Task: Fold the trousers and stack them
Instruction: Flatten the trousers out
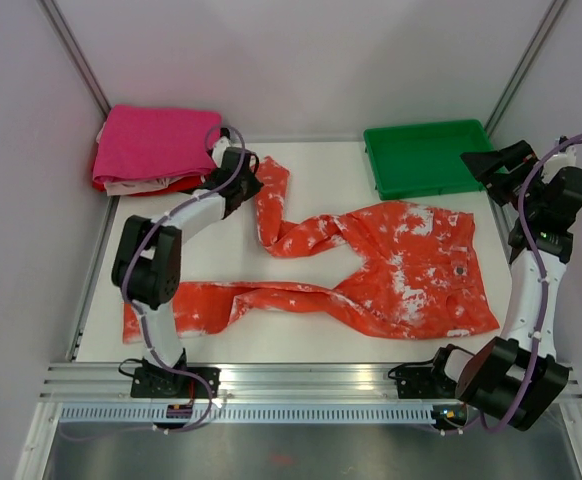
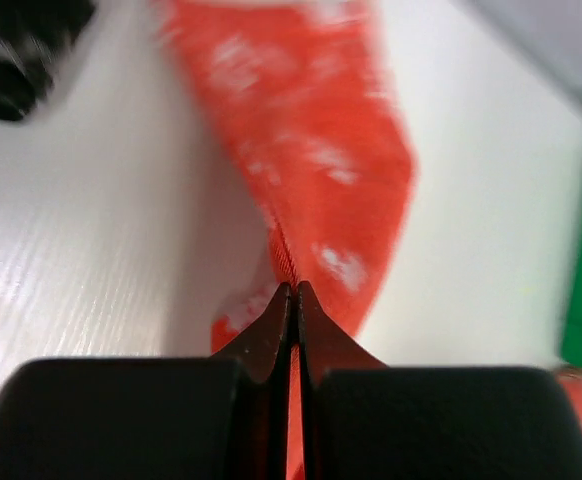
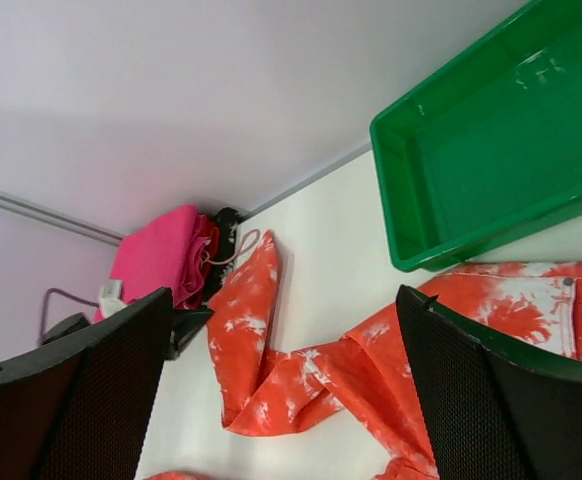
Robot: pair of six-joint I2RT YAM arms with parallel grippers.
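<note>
Seemingly, trousers (image 1: pixel 411 262) (hem) in left gripper (image 2: pixel 293 291).

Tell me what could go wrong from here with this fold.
The left gripper pinches only the edge of a leg of the trousers; the cloth may slip out when pulled. That leg lies bent and twisted, so a fold may trap creases. The gripper also sits close to the pink stack and may nudge it.

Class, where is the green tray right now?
In the top view the green tray sits far right on the table, just beyond the waist of the trousers.
</note>
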